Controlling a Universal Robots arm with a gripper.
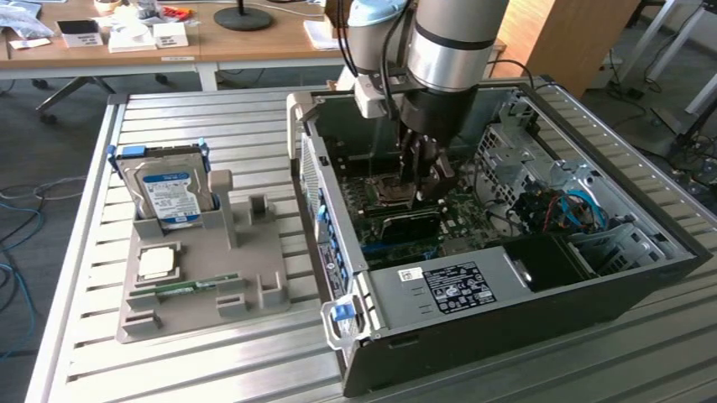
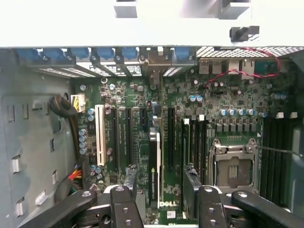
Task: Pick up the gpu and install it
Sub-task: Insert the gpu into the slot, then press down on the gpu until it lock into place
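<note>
**Operator:** GPU [image 2: 154, 164] location?

**Manual:** It stands on edge on the board [image 2: 228, 95] inside the case [image 1: 627, 277], between the black slots [image 2: 122, 137] and the socket [image 2: 234, 166]. You cannot confirm full seating from these views.

**Operator:** Gripper [image 2: 160, 172] state?

**Manual:** Jaws are spread wide, with 1 finger [image 2: 130, 175] on each side of the card, gripping nothing. Hold both fingers clear of the card's faces and move only in line with its plane. Judged risk: a sideways nudge would tilt the card.
</note>
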